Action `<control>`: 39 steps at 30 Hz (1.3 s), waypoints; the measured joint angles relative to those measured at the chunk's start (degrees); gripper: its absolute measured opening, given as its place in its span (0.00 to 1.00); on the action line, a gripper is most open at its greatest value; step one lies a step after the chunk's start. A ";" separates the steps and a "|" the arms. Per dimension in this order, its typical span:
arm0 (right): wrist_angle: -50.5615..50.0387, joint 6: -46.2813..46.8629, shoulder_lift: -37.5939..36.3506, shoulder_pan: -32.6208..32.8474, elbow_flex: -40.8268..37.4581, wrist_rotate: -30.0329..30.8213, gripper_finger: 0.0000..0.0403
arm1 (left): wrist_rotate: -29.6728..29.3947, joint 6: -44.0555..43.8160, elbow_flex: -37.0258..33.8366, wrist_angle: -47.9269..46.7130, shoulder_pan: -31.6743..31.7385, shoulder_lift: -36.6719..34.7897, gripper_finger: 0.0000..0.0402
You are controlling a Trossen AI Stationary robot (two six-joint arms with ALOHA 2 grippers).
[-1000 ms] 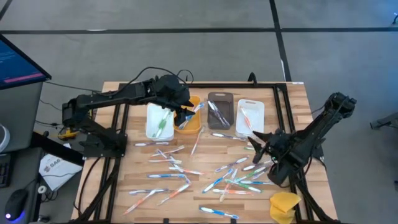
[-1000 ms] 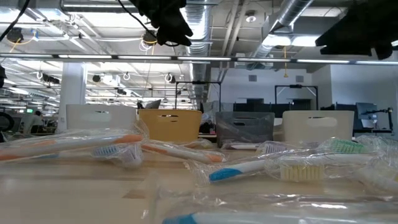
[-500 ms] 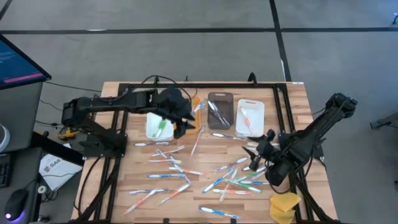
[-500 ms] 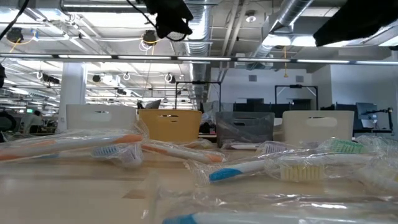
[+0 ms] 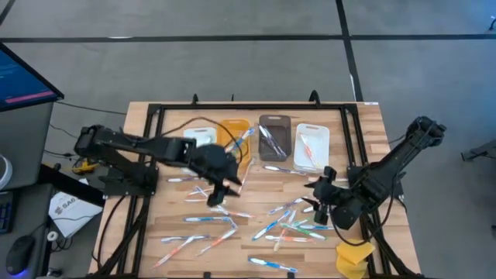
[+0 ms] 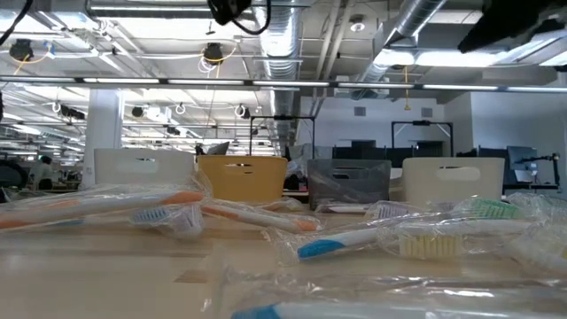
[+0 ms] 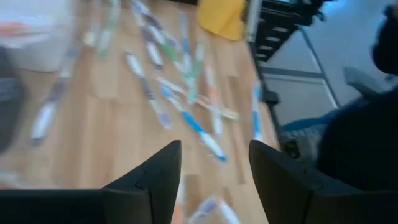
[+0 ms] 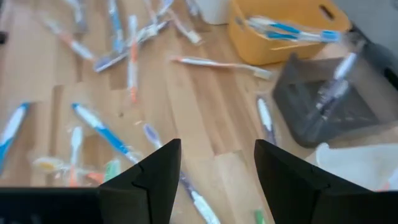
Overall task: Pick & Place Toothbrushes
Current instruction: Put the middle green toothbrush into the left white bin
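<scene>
My left fingers [image 5: 218,195] and right fingers [image 5: 319,195] both stand apart, holding nothing. Toothbrushes [image 5: 288,225] lie scattered on the table [image 5: 364,124] beneath and between them, blurred in my wrist views; beyond, some sit in bins [image 5: 311,145].

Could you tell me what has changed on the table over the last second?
The left gripper left the yellow bin and swung out over the scattered toothbrushes, jaws open and empty. The right gripper shifted slightly leftward, also open and holding nothing. The bins and toothbrushes lie as before.
</scene>
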 joint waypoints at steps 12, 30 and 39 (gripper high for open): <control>0.45 -6.39 0.00 -7.97 7.11 -16.93 0.45 | -6.89 -1.59 -6.65 9.93 -14.73 -0.04 0.45; -23.66 0.66 0.00 -16.50 7.08 -26.03 0.40 | -12.41 0.87 -9.03 21.60 -26.94 -0.04 0.45; -23.30 2.59 1.76 -21.29 7.04 -29.71 0.37 | -14.33 2.29 -11.57 29.93 -31.53 -0.04 0.45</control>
